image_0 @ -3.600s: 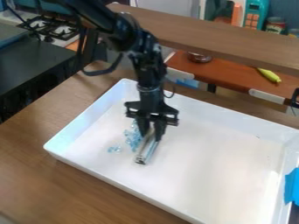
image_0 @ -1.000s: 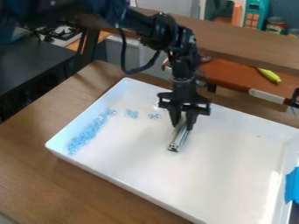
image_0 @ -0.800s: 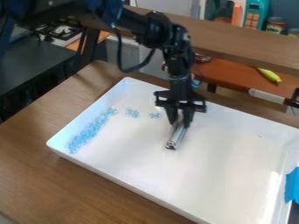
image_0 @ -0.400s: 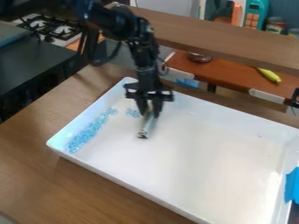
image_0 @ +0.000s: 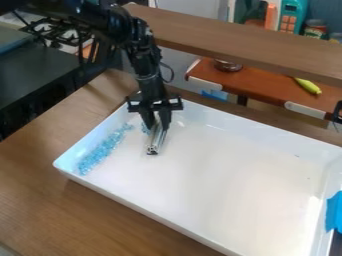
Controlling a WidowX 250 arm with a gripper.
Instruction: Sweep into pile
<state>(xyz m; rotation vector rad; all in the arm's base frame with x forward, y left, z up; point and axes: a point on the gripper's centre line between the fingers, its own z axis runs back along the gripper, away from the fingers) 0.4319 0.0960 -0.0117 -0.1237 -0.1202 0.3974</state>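
Moves the metal bar [image_0: 154,144] leftward over the white tray [image_0: 234,175] since the earlier frame, clamped in the pincer [image_0: 156,126]. Has a few blue beads [image_0: 145,129] just left of the pincer and a long bead row [image_0: 100,152] farther left.

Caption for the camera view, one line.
Gripper holding a metal bar beside a line of blue pieces in a white tray.
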